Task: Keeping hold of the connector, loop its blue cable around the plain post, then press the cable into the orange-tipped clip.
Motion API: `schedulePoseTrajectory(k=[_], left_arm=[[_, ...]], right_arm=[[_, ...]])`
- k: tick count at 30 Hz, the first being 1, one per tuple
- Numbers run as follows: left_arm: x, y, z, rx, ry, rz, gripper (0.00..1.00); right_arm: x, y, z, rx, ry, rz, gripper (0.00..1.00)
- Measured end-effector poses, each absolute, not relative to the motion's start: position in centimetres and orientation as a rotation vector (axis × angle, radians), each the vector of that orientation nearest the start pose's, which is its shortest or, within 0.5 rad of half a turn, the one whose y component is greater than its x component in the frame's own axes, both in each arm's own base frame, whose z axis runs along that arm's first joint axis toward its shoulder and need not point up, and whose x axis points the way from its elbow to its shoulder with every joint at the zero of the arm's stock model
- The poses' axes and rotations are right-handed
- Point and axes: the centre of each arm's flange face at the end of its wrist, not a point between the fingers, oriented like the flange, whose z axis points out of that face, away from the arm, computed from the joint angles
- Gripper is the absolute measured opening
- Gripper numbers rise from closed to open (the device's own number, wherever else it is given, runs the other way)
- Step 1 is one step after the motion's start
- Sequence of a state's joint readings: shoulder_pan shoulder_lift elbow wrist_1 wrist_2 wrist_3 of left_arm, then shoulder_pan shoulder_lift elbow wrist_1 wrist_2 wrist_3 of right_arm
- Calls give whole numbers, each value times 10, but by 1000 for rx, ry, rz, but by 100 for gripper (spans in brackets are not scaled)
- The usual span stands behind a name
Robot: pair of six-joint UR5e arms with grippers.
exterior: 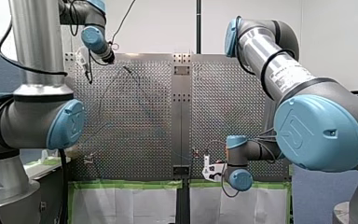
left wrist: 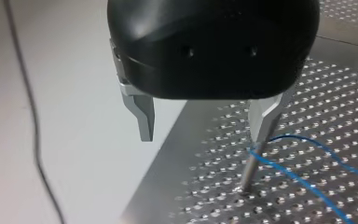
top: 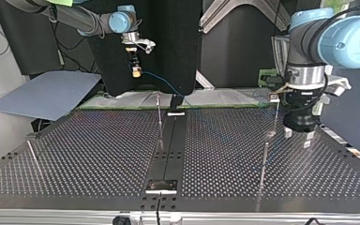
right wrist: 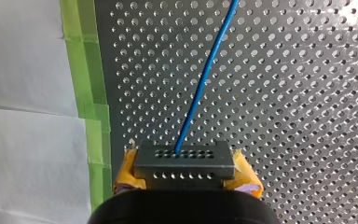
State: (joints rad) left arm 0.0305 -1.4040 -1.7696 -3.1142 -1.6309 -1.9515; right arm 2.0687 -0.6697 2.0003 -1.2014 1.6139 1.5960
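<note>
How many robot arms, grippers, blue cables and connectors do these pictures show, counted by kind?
Robot arms: 2, my left arm and my right arm.
Grippers: 2, my left gripper open, my right gripper shut.
Cables: 1, the blue cable.
Connectors: 1, the connector, held in my right gripper.
Total: 6.

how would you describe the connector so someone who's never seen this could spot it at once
Over the perforated table, near the green tape along its edge, find my right gripper. Clamped between its yellow pads is the connector: a grey block with two rows of tiny holes, and the only thing with the blue cable running out of it.
</note>
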Motion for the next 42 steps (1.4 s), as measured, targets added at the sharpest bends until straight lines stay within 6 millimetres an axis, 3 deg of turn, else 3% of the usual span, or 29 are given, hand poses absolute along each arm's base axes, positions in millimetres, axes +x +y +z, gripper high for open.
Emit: schedulePoseTrajectory(k=[10,21,42], left_arm=[[436,-150,475,-250,1634,-191,100],[433,-154,516,-178,1648,-77,100],[451,-169,550,-52,1750,38,100]], right_arm=[[359,-389,-66,1645,-1046,1467,0],[359,-389,-66,1645,-1044,1470,0],[361,-388,-66,1645,-1043,1474,0]])
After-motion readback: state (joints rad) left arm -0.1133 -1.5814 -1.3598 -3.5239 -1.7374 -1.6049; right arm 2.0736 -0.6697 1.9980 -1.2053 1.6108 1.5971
